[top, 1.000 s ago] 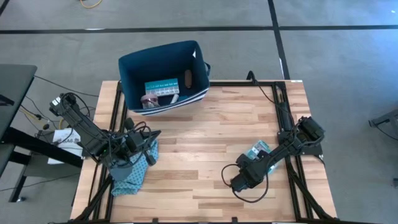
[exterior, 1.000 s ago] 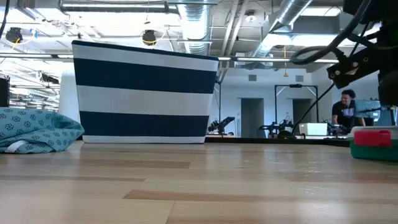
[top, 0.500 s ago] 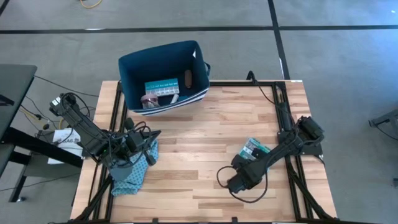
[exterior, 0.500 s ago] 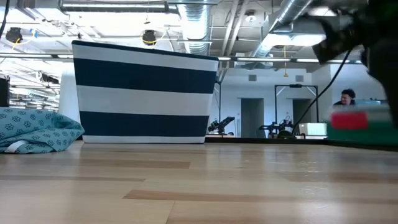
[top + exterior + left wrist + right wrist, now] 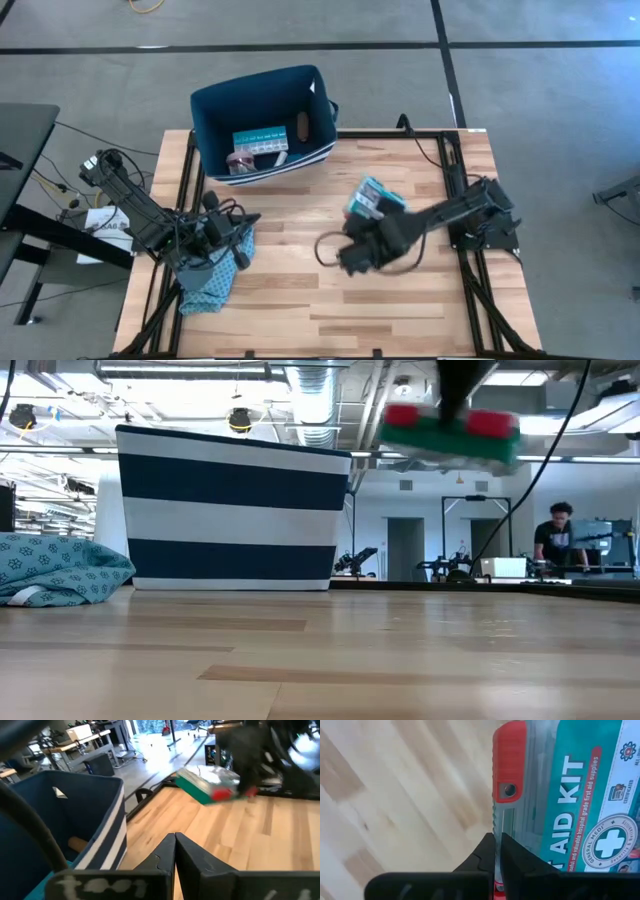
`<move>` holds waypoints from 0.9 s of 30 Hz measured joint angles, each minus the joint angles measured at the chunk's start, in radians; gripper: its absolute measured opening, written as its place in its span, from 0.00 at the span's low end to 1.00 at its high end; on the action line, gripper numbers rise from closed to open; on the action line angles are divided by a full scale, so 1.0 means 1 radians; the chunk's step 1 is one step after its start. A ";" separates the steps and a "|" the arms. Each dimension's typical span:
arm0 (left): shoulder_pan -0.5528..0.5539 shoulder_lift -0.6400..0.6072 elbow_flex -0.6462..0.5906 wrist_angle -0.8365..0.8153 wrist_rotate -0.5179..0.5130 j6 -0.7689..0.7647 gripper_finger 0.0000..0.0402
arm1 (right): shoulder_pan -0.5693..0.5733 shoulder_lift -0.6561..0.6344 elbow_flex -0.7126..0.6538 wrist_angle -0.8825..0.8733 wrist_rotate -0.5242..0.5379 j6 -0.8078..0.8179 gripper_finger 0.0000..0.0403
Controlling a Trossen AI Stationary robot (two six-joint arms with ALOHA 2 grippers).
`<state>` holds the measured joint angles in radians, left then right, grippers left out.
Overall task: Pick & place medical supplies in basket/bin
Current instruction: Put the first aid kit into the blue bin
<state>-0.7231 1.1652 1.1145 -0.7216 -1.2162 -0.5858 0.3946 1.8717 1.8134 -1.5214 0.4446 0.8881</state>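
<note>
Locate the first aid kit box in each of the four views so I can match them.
High: first aid kit, mid-table, right of the navy bin.
Low: aloft, upper right, right of the bin.
Left wrist: upper centre, bin at left.
Right wrist: fills right side; bin not in it.
Landmark: the bin.

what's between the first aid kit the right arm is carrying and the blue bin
Nothing: in the high view only bare wooden table separates the first aid kit, held by the right gripper, from the bin.

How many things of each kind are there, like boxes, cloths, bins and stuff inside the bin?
Teal-red-white flat first aid box, carried by the right gripper: 1
Dark navy blue fabric bin: 1
Teal patterned cloth under the left gripper: 1
Items visible inside the bin: 3 (light blue pill organiser, pink round roll, brown block)
Total: 6
</note>
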 joint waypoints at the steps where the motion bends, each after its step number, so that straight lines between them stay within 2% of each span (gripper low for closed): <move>1: 0.000 0.000 0.000 0.000 0.010 0.000 0.00 | -0.017 0.000 0.035 -0.005 0.016 -0.033 0.01; 6: 0.000 0.000 0.000 -0.005 0.035 0.000 0.00 | -0.126 -0.001 0.221 -0.008 0.087 -0.236 0.01; 10: 0.000 0.000 0.000 -0.006 0.050 0.017 0.00 | -0.268 -0.002 0.326 0.147 0.084 -0.447 0.00; 15: 0.000 0.000 0.000 -0.008 0.138 0.021 0.00 | -0.449 -0.002 0.341 0.419 -0.078 -0.682 0.00; 18: 0.000 0.000 0.000 -0.008 0.164 0.021 0.00 | -0.537 0.032 0.346 0.534 -0.176 -0.751 0.00; 22: 0.000 0.000 0.000 -0.029 0.161 0.022 0.00 | -0.620 0.103 0.355 0.599 -0.211 -0.849 0.00; 27: 0.001 0.000 0.000 -0.081 0.142 0.001 0.00 | -0.667 0.279 0.505 0.659 -0.327 -0.932 0.00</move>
<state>-0.7223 1.1652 1.1148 -0.8022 -1.0739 -0.5843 -0.2727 2.1507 2.3180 -0.8628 0.1178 -0.0434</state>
